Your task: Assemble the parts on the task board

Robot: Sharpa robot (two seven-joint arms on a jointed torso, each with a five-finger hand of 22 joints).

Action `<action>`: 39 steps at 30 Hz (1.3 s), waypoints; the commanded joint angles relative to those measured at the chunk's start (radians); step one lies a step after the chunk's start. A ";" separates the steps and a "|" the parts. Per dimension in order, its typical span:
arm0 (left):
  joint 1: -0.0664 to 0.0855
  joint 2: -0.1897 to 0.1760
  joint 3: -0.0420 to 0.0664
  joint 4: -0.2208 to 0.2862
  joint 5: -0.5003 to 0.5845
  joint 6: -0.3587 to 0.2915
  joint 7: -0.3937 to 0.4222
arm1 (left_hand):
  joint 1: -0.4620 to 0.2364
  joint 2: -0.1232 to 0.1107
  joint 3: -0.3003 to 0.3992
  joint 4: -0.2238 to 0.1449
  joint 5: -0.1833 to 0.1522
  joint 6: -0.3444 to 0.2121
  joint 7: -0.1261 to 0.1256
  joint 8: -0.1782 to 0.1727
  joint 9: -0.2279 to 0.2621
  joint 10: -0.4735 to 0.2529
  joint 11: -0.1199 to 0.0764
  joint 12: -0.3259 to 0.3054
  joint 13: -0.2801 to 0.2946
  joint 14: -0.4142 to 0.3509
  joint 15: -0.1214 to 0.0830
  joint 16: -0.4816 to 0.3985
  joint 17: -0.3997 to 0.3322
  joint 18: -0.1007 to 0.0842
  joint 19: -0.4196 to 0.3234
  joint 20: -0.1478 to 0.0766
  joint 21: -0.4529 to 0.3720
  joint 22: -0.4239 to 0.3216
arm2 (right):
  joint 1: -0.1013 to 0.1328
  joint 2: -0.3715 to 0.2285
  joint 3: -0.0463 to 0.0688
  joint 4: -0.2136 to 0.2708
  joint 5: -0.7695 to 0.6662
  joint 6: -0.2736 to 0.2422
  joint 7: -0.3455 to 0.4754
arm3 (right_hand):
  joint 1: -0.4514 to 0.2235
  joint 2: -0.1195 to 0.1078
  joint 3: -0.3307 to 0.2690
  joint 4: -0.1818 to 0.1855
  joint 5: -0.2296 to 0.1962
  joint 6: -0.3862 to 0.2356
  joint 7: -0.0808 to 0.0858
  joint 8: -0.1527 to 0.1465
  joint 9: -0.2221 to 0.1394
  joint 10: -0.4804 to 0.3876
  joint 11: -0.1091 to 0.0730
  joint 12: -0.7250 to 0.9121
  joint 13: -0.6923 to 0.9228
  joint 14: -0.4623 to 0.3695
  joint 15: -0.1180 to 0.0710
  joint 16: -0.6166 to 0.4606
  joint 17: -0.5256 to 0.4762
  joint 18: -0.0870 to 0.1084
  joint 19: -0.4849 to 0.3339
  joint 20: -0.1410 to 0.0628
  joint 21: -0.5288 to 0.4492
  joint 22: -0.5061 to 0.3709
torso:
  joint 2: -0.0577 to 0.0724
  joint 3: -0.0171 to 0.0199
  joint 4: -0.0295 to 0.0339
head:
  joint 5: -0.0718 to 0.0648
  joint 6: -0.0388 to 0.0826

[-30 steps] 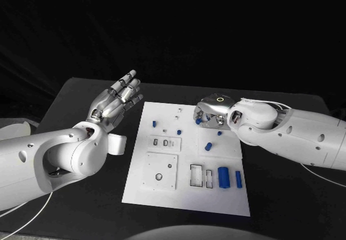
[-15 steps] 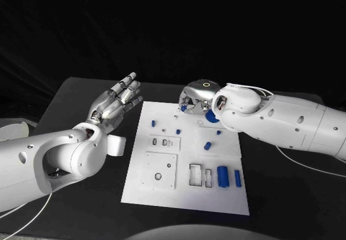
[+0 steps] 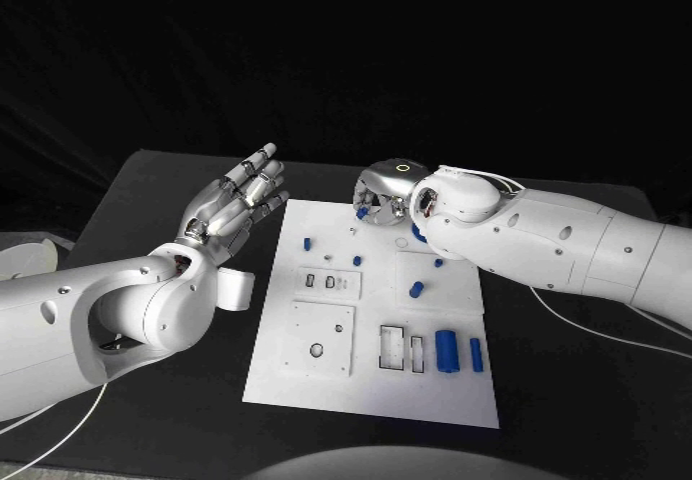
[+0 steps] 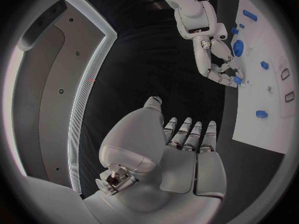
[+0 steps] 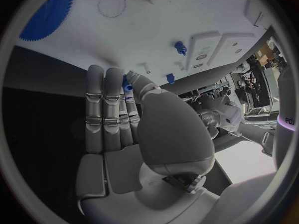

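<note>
Writing "edu" at right edge of right wrist view

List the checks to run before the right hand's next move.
1. Right hand pinches a small blue part between thumb and fingers: ok.
2. Left hand holds nothing and is beside the task board, not over it: ok.
3. Which hole the held part goes in: cannot tell.
4. Blue cylinders at the board's near end lie apart from the right arm: ok.
</note>
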 commanded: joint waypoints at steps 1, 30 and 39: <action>0.001 0.003 0.000 -0.001 -0.002 0.025 0.005 | 0.009 0.000 0.006 -0.001 0.005 0.005 0.004 0.007 0.001 0.002 0.006 0.007 0.001 -0.002 0.006 0.004 0.001 0.012 0.007 0.002 0.006 0.002 | -0.002 0.007 0.001 -0.015 0.005 -0.001 -0.023 | -0.012 -0.003 0.030 0.023 0.005 -0.010 0.004 -0.009 0.087 -0.003 0.005 -0.008 -0.001 -0.005 0.004 0.005 0.002 0.002 -0.011 0.001 0.007 0.004 | -0.002 -0.0001 -0.0011 | 0.000 -0.001; 0.001 0.016 0.000 -0.012 -0.001 0.037 -0.002 | 0.027 0.003 0.019 -0.008 0.016 0.004 0.007 0.007 0.000 -0.001 0.009 0.011 0.001 0.000 0.008 0.008 0.001 0.009 0.009 0.002 0.008 0.002 | -0.019 0.031 0.001 -0.040 0.040 -0.007 0.000 | -0.021 -0.010 0.048 0.028 0.000 -0.047 0.008 -0.034 0.092 -0.021 0.011 -0.024 0.000 -0.021 0.009 0.005 0.006 0.003 -0.029 0.007 0.009 0.019 | -0.003 0.0002 -0.0016 | -0.004 0.001; 0.001 0.018 0.000 -0.014 0.001 0.037 -0.004 | 0.028 0.003 0.020 -0.008 0.017 0.004 0.008 0.007 0.000 -0.001 0.009 0.011 0.001 0.000 0.008 0.008 0.001 0.009 0.010 0.001 0.008 0.002 | -0.019 0.029 0.001 -0.039 0.046 0.006 -0.020 | -0.048 -0.040 0.049 0.042 -0.038 -0.263 -0.028 -0.127 0.042 -0.227 0.047 -0.041 -0.007 -0.046 0.014 -0.001 0.008 0.003 -0.051 0.012 0.003 0.032 | -0.003 0.0007 -0.0011 | -0.004 -0.001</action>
